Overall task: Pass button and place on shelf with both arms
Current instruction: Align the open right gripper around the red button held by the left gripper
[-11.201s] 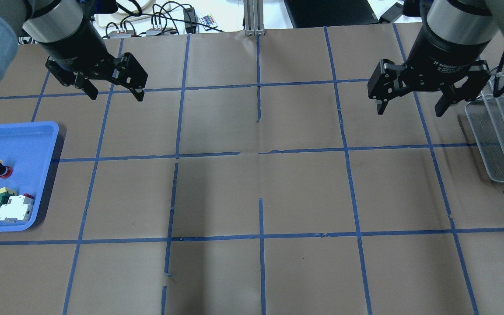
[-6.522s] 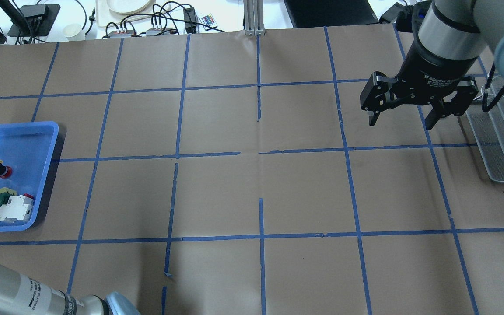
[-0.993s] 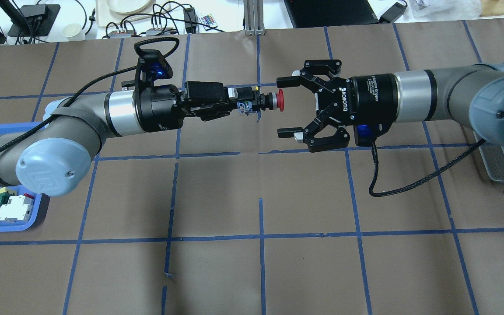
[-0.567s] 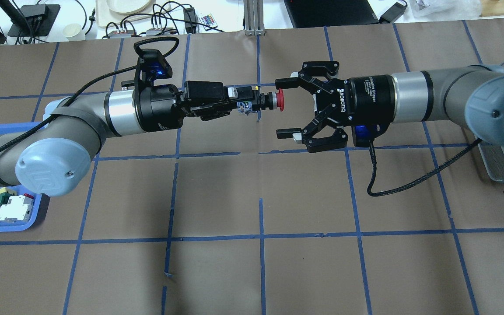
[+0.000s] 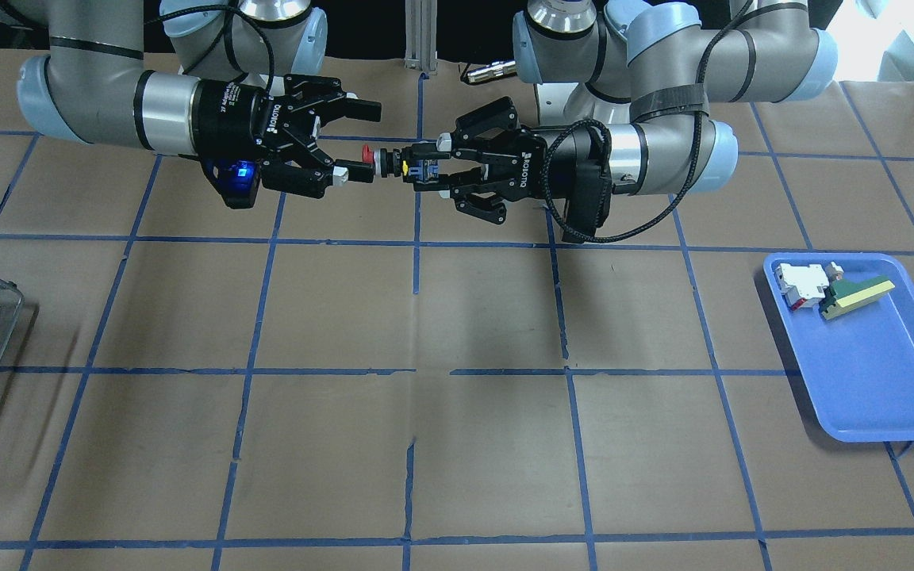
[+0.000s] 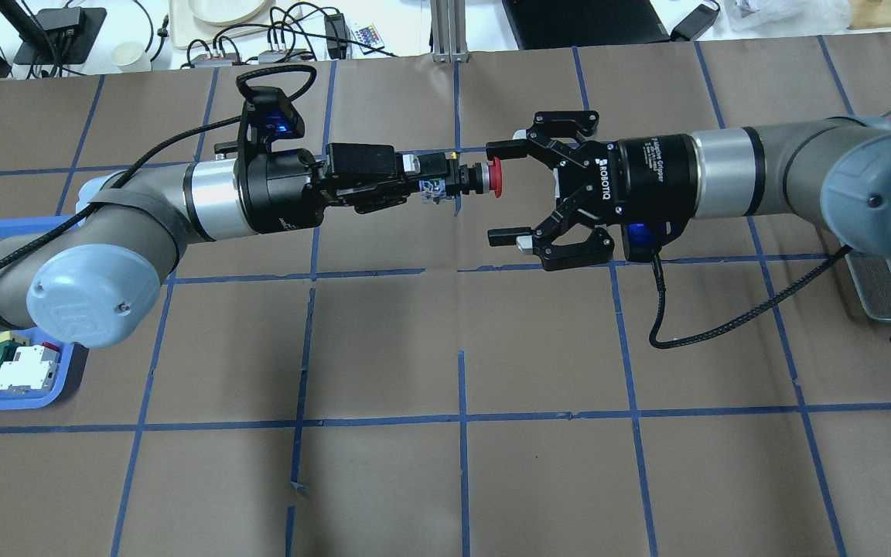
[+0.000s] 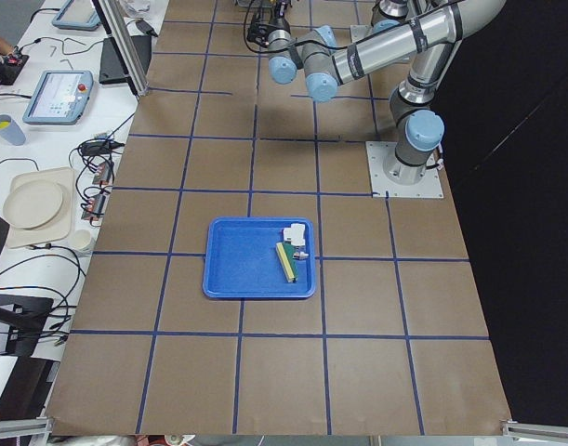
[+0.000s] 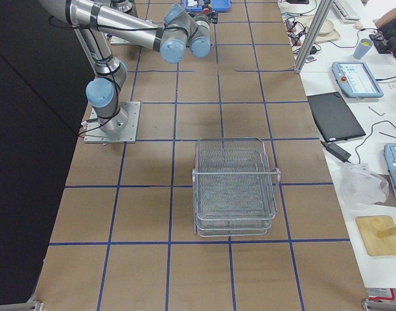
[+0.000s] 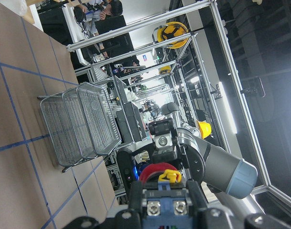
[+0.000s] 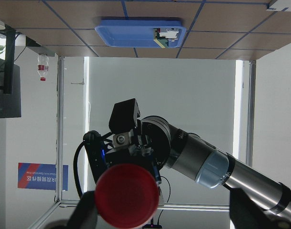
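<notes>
Overhead exterior view: the left arm (image 6: 144,203) and the right arm (image 6: 790,169), silver-grey tubes with pale blue joint caps, meet nose to nose above the middle of the counter (image 6: 384,340), which is covered in brown paper gridded with blue tape. The left end effector (image 6: 436,179) is clenched on the button (image 6: 483,177). It pinches the bluish-grey rear block, so the black cylindrical body with its yellow mark and the glossy red mushroom cap stick out level toward the other arm, clear of the counter. The right end effector (image 6: 494,189) is spread wide. One black finger lies on the far side of the cap and one on the near side, with the cap just inside the tips and touching neither. To the right wrist camera the cap is a smooth red disc. The shelf (image 8: 235,188), a tiered silver wire-mesh rack with rounded corners, stands well apart at the right arm's end. At the opposite end, a blue plastic tray (image 5: 877,381) holds a white-and-red block (image 5: 800,282) beside a green-yellow wedge (image 5: 854,296).
</notes>
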`<move>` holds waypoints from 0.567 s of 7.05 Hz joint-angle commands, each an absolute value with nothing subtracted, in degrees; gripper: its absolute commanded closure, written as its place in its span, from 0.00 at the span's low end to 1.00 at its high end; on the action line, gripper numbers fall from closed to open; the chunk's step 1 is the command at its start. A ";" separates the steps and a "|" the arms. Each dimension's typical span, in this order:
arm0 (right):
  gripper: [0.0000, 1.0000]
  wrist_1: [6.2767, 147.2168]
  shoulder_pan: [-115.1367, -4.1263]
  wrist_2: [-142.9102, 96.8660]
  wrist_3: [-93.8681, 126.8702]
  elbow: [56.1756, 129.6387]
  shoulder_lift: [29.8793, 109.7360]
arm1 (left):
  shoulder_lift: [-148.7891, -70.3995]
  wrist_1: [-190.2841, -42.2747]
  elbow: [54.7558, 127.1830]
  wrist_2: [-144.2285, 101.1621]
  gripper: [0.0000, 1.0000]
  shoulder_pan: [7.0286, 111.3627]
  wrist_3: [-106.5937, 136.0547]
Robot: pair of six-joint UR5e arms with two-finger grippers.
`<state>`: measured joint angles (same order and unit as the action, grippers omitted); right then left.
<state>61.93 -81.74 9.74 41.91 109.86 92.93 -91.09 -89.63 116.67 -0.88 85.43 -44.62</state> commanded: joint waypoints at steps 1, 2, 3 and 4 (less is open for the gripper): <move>0.07 61.53 -81.74 9.93 42.01 109.86 92.90 | -90.97 -89.65 116.72 -0.88 0.92 85.52 -44.56; 0.27 61.61 -81.74 9.93 42.01 109.78 92.99 | -90.97 -89.65 116.63 -0.88 0.92 85.43 -44.56; 0.62 61.61 -81.74 10.02 42.10 109.69 92.90 | -90.97 -89.56 116.63 -0.88 0.92 85.52 -44.56; 0.77 61.70 -81.74 10.02 42.36 109.69 92.81 | -90.79 -89.56 116.72 -0.88 0.92 85.52 -44.56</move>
<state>61.63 -81.74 9.99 42.13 109.74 92.90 -90.91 -89.59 116.66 -0.88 85.49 -44.56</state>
